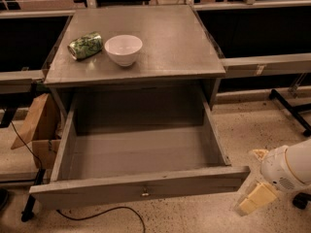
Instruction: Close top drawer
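The top drawer (141, 152) is a wide grey box pulled far out of the grey cabinet, and it is empty. Its long flat front panel (97, 191) faces me, with a small brass knob (145, 193) at its centre. My gripper (250, 181) is at the lower right, on a white arm, just beside the right end of the front panel. Its beige fingers (255, 198) stand apart, open and empty. I cannot tell whether it touches the panel.
On the cabinet top (170, 47) lie a crushed green can (85, 45) and a white bowl (123, 49). A cardboard box (39, 130) stands at the left. A black cable (102, 213) runs over the floor under the drawer. Black frame legs (291, 108) stand at the right.
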Available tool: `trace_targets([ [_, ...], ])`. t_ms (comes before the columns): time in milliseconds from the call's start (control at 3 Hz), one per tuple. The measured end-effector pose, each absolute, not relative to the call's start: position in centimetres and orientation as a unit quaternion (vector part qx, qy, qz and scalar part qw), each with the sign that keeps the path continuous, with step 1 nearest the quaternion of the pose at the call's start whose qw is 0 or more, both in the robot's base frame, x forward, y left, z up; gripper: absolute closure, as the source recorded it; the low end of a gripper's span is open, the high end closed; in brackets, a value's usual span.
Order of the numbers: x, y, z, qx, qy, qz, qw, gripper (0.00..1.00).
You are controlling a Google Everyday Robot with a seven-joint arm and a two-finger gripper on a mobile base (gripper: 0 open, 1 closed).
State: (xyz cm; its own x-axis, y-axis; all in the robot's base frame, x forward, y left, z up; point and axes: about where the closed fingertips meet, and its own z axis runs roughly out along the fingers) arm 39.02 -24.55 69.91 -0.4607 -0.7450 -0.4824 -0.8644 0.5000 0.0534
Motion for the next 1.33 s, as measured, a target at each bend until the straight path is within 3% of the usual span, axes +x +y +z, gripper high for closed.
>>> trace_targets([
  [333, 42.6, -21.3, 67.7, -0.496, 0.832, 0.13, 0.213, 0.0],
  [1333, 44.2, -22.3, 67.2, -0.483, 0.833, 0.133, 0.234, 0.0],
])
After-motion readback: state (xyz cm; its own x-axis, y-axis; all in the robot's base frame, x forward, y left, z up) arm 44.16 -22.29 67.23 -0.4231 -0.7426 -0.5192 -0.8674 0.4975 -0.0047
